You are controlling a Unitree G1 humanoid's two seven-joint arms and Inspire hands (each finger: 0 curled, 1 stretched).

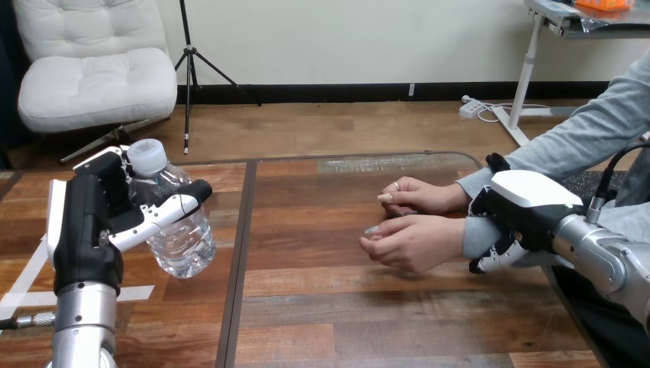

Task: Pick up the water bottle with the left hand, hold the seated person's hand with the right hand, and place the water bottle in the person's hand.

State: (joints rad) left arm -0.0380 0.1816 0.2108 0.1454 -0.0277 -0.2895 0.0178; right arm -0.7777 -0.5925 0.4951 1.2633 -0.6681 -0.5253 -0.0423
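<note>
Clear plastic, the water bottle sits in the left hand at the tabletop's left, with the thumb curled across its front. Its long axis stands nearly upright, the white cap on top and leaning slightly left. The right hand curls its fingers round the person's sleeved wrist.

Grips the water bottle in the left hand, thumb curled across its front. Stands the left forearm upright at the lower left. Brings the right forearm in from the lower right, angled up and leftward. Clasps the person's wrist with the right hand, white back shell uppermost, fingers curled under the sleeve.
</note>
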